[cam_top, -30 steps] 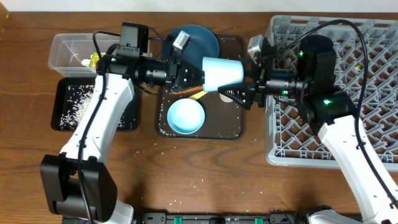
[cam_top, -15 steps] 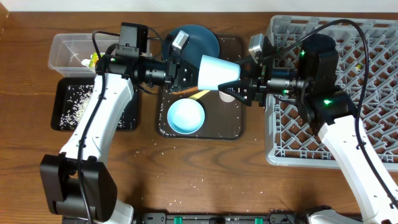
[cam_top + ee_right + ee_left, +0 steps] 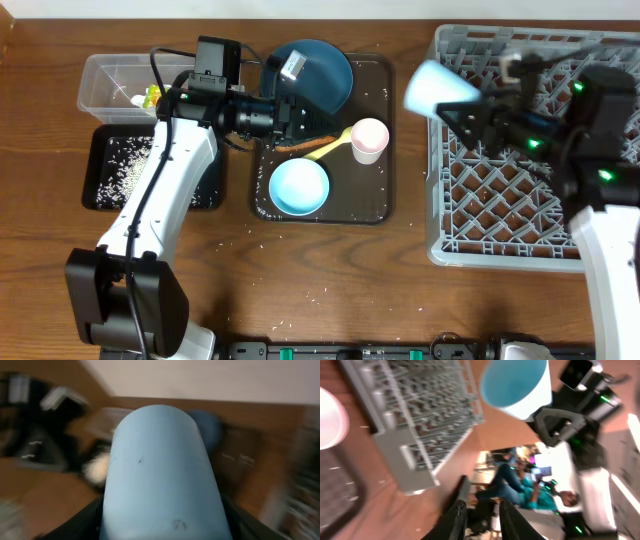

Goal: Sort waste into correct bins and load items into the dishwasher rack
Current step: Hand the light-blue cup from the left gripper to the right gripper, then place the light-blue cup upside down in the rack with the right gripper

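Right hand [image 3: 468, 112] pinches the blue cup [image 3: 435, 88] over the rack [image 3: 520, 200]; left hand [image 3: 481, 505] spread, empty. Plate [image 3: 320, 65], bowl [image 3: 298, 187], pink cup [image 3: 369, 135], spoon [image 3: 330, 148] unracked.

Small light blue plastic cup [image 3: 437, 90]: was bridged between both grippers over the dark brown rectangular serving tray [image 3: 375, 205]; now on the right gripper [image 3: 472, 108] alone, shifted toward 3 o'clock, hanging over the 10 o'clock corner of the grey plastic lattice rack [image 3: 500, 250]

Left gripper [image 3: 318, 124]: has let go; fingers now slightly parted, nothing between them in its wrist view

Right arm: pulled back toward 3 o'clock, motion-blurred

Round pink cup [image 3: 369, 138]: earlier hidden under the right gripper, now uncovered on the tray, with more of the yellow plastic spoon [image 3: 330, 148] showing at its 9 o'clock
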Controlling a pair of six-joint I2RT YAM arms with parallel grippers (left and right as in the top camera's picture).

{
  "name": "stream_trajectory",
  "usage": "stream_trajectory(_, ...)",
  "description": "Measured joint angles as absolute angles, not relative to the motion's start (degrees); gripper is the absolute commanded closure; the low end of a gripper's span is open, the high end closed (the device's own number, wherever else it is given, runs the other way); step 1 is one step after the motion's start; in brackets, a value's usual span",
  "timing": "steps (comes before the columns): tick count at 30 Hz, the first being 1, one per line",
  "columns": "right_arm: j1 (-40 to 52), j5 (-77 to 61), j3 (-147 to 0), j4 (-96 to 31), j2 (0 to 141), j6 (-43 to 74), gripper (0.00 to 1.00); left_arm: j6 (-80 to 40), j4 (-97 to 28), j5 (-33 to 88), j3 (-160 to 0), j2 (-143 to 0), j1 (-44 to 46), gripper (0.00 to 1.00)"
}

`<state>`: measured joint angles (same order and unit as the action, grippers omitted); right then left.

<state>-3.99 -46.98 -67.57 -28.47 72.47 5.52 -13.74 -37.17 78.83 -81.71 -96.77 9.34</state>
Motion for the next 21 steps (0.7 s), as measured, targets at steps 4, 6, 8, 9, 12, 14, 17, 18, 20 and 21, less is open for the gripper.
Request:
stream_trajectory(4, -4.1, -31.6, -67.8, -37.9, 68.2, 5.5, 0.5, -13.7, -37.2, 71.4, -81.7, -96.8, 9.4, 0.75)
stream_trajectory(6, -4.1, -25.7, -68.4, -42.0, 67.3, 5.7, 0.54, -13.7, -37.2, 67.2, -81.7, -96.8, 9.6, 0.75)
stream_trajectory(8, -4.1, -20.4, -69.7, -46.4, 67.4, 6.4, 0.54, -13.7, -37.2, 62.8, -81.7, -96.8, 9.9, 0.75)
stream_trajectory(9, -4.1, -18.5, -70.2, -48.3, 67.4, 6.7, 0.55, -13.7, -37.3, 60.9, -81.7, -96.8, 10.1, 0.75)
stream_trajectory(12, -4.1, -13.5, -71.5, -54.3, 67.6, 7.1, 0.55, -13.7, -39.2, 53.1, -81.7, -96.8, 11.2, 0.75)
stream_trajectory(14, -4.1, -11.5, -72.2, -58.0, 68.0, 7.0, 0.55, -13.7, -41.4, 47.3, -81.7, -96.8, 12.1, 0.75)
stream_trajectory(17, -4.1, -10.0, -73.3, -61.6, 69.5, 6.7, 0.55, -13.7, -45.2, 38.0, -81.6, -96.8, 13.8, 0.75)
stream_trajectory(18, -4.0, -9.5, -73.8, -62.3, 70.3, 6.6, 0.55, -13.7, -46.2, 35.2, -81.6, -96.8, 14.3, 0.75)
stream_trajectory(20, -3.7, -9.1, -74.7, -63.5, 72.2, 6.3, 0.54, -13.7, -47.9, 30.3, -81.6, -96.8, 15.3, 0.75)
stream_trajectory(21, -3.6, -8.9, -75.0, -63.9, 72.9, 6.3, 0.54, -13.7, -48.9, 27.4, -81.5, -96.8, 15.9, 0.75)
